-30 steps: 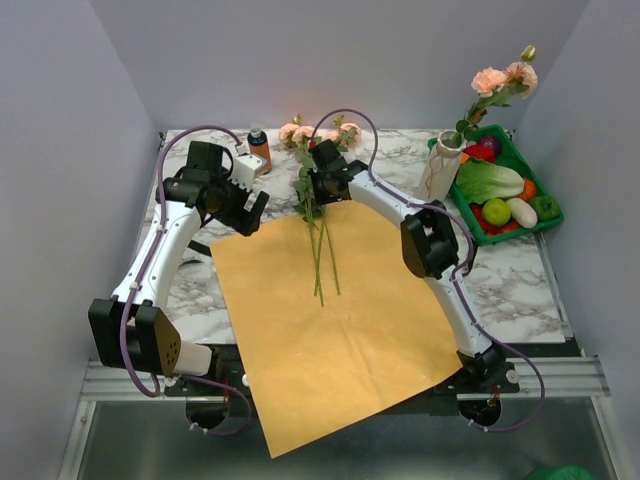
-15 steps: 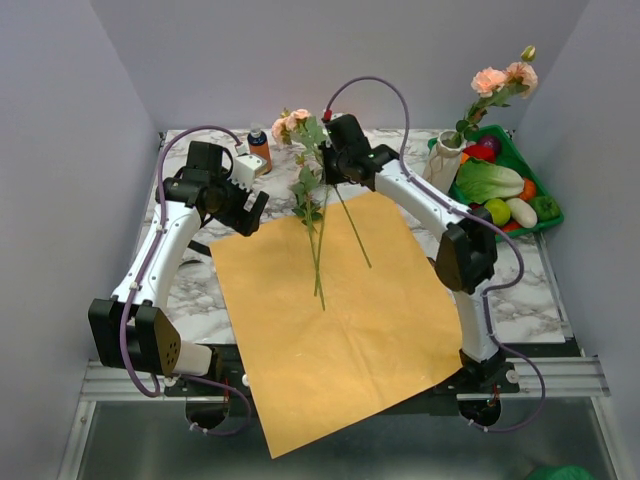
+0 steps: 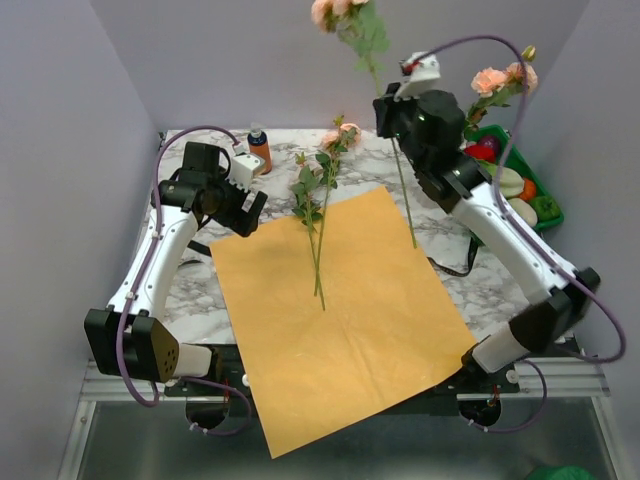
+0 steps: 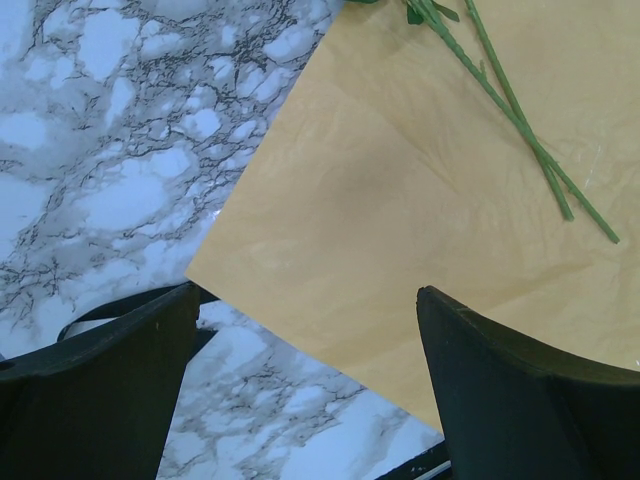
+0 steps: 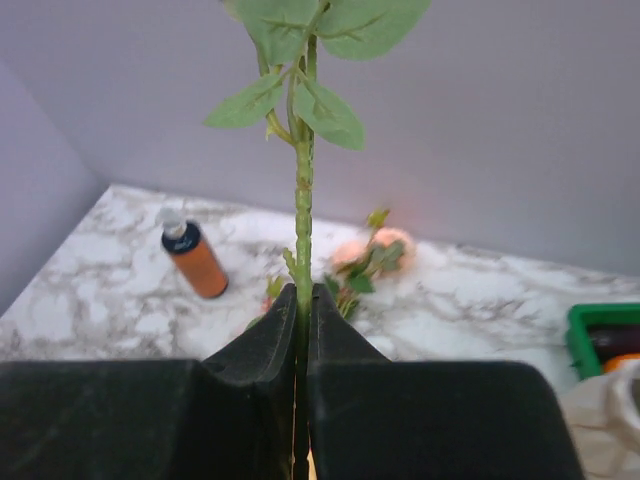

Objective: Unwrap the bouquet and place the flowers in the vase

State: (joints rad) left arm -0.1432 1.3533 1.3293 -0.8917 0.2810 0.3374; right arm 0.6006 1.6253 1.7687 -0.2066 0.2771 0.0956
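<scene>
stem of the held flower (image 5: 303, 190) runs upright through the right wrist view, pinched between the nearly closed fingers of the right end effector (image 5: 303, 305); the rose head is cut off there. the top view shows that head high against the back wall, and the stem's lower end hanging free above the orange paper sheet (image 3: 340, 320). only the wrist view catches the vase (image 5: 605, 430), at its lower right edge near the green tray (image 5: 600, 320); from above, the right arm covers it. the left end effector (image 3: 247, 212) hovers wide open and empty over the sheet's left corner. its wrist view shows the two flowers (image 4: 520, 110) lying on the paper. an orange bottle (image 3: 260, 148) stands at the back of the bench (image 3: 190, 285).
</scene>
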